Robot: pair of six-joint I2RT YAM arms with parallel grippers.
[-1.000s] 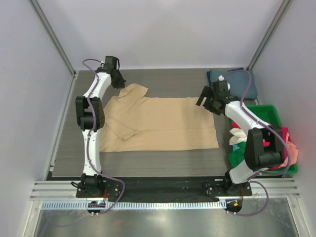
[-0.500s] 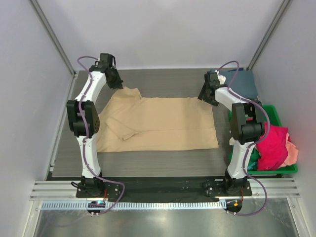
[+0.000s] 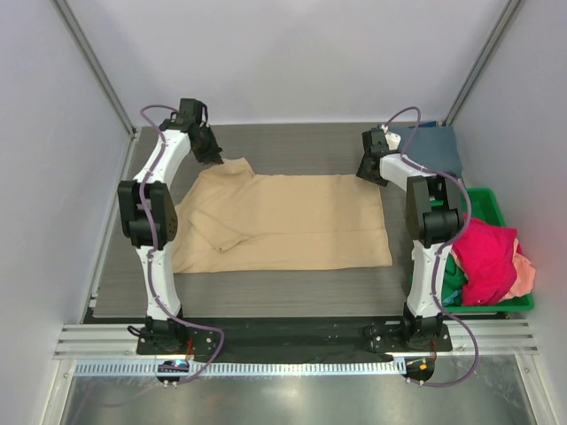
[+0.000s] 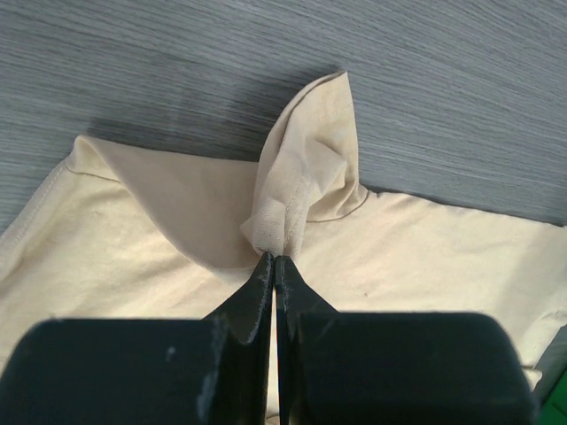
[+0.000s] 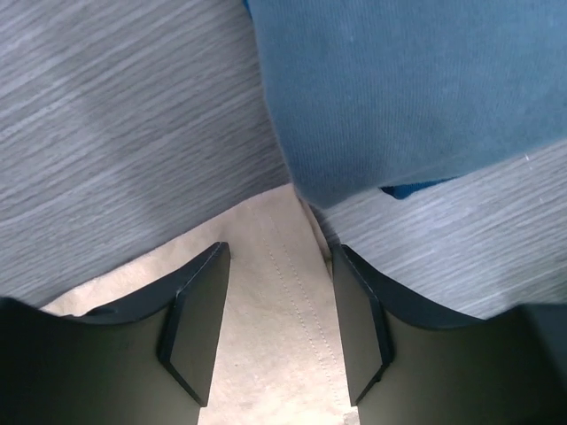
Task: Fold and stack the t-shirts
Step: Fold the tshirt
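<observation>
Our right gripper (image 3: pixel 370 170) has come down to the tan shirt's far right corner. Its jaws now stand part open to either side of that corner, with nothing held. Our left gripper (image 4: pixel 275 266) has risen and shifted sideways. It is clamped tight on a raised fold of the tan shirt's far left corner, near the desk's (image 3: pixel 292 292) far left corner. We judge both far corners are nearly secured, so a fold toward the near edge can start once the right jaws close.

The tan shirt lies flat across the desk's middle. Its far right corner touches the blue shirt (image 5: pixel 399 88) in the desk's far right corner, so a deep grab could catch both. The bin (image 3: pixel 483 197) crowds the right edge. Bare desk runs along the near edge, leaving room for the fold.
</observation>
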